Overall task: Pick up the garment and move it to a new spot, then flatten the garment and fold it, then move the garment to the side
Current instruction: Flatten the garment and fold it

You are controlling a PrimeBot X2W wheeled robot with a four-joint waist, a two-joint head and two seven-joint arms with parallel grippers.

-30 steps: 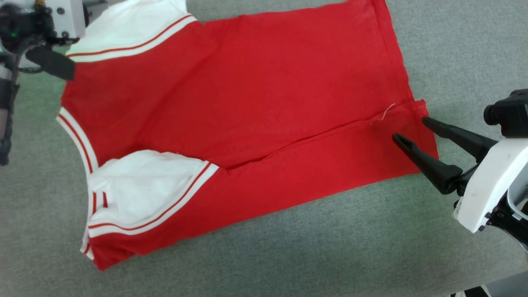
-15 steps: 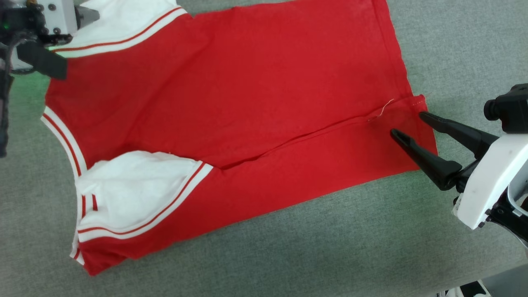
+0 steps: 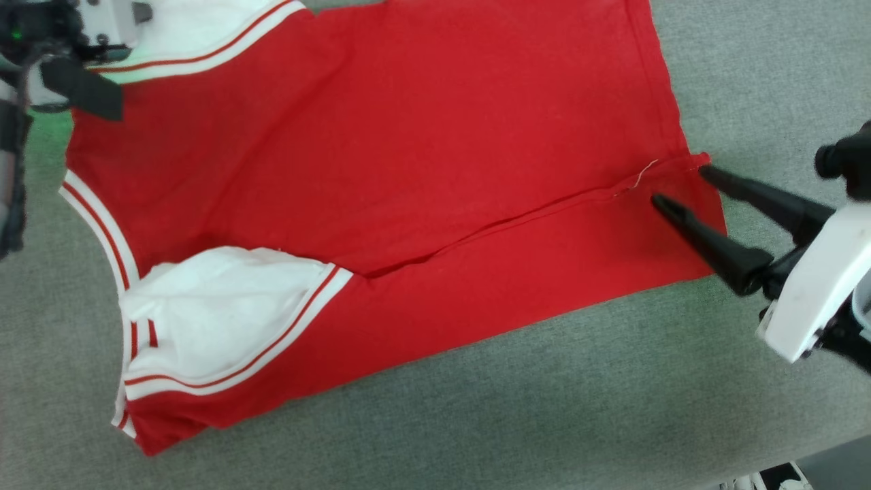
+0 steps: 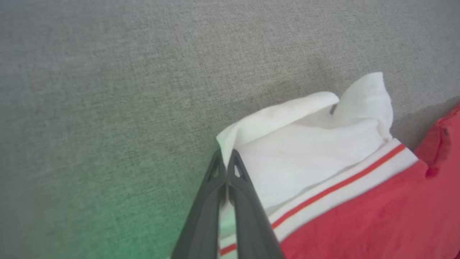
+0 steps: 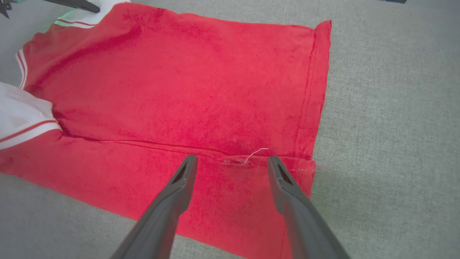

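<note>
The garment, a red T-shirt with white sleeves and striped trim, lies spread on the grey cloth-covered table. Its near long side is folded over onto the body, with one white sleeve lying on top. My left gripper is at the far left. In the left wrist view it is shut on the edge of the far white sleeve. My right gripper stands open over the folded flap's hem corner. In the right wrist view its fingers straddle a loose white thread with nothing held.
Bare grey table cloth runs along the near side and to the right of the hem. The table's edge cuts across the lower right corner, with floor beyond.
My left gripper has closed on the far white sleeve. The garment's collar end has shifted a little to the left. My right gripper has edged slightly farther along the hem, still open.
</note>
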